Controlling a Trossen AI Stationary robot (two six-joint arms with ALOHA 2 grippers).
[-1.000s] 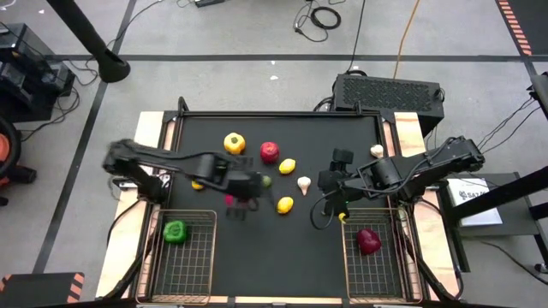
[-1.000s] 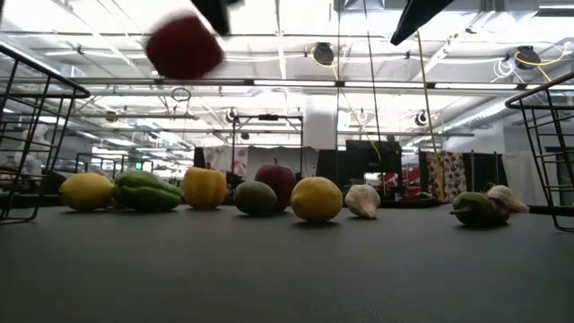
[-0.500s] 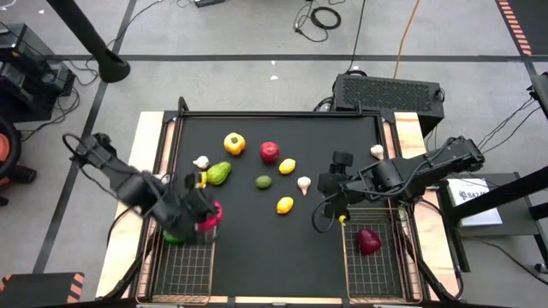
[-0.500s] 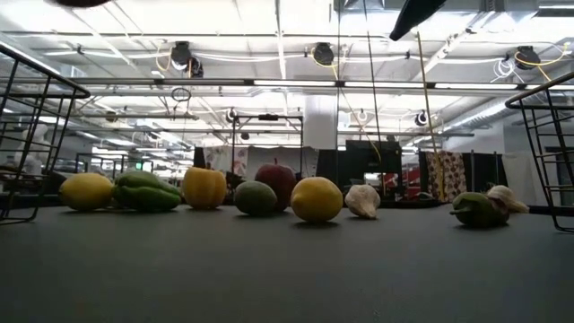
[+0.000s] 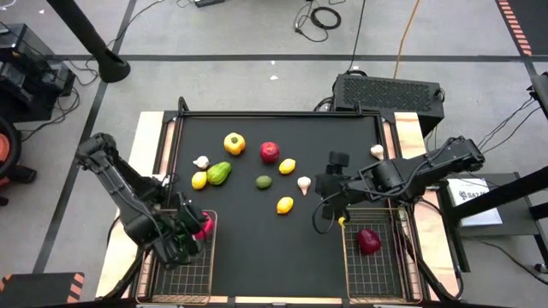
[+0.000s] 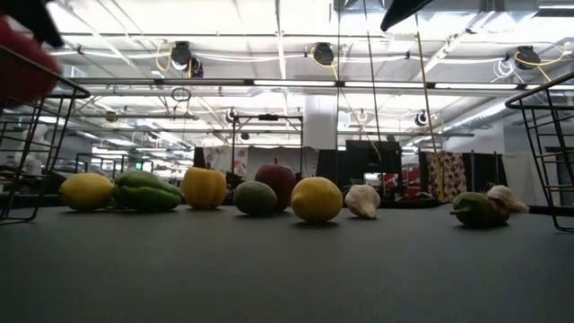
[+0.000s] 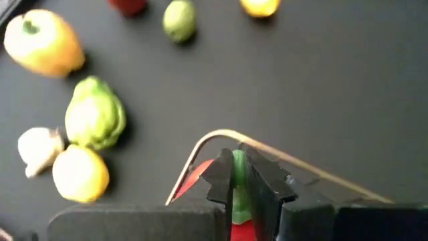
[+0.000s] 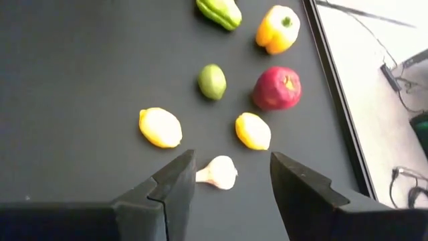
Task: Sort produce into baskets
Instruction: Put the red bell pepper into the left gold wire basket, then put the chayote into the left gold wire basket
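Observation:
My left gripper [image 5: 193,231] is over the far right corner of the left basket [image 5: 184,267] and is shut on a pink-red pepper [image 5: 205,227]. In the low view the pepper [image 6: 20,65] shows as a red blur at the height of the basket's rim. My right gripper [image 5: 330,183] hovers open above the table, right of a garlic bulb [image 5: 304,183]. In the right wrist view its fingers [image 8: 231,177] frame that garlic [image 8: 218,172] without touching it. Loose produce rests on the mat: a yellow pepper [image 5: 235,144], an apple [image 5: 270,152], lemons [image 5: 285,204], a lime [image 5: 264,181] and a green pepper [image 5: 218,173]. My left gripper pinches the pepper's green stem [image 7: 238,175] between its two fingers, which slant down from the table's left. The red body [image 7: 200,182] hangs below the fingers, lifted clear, over the basket's brass rim [image 7: 302,165].
The right basket [image 5: 374,267] at the near right holds a dark red piece [image 5: 368,241]. Another garlic bulb [image 5: 377,151] lies by the right edge, and one more [image 5: 201,162] beside a lemon [image 5: 199,180] at the left. The mat's near middle is bare.
My left gripper has swung from the middle of the table toward its left and near edge, sinking and rolling, with the pink-red pepper still in its fingers. The pepper now hangs over the left basket. The loose produce has stayed put.

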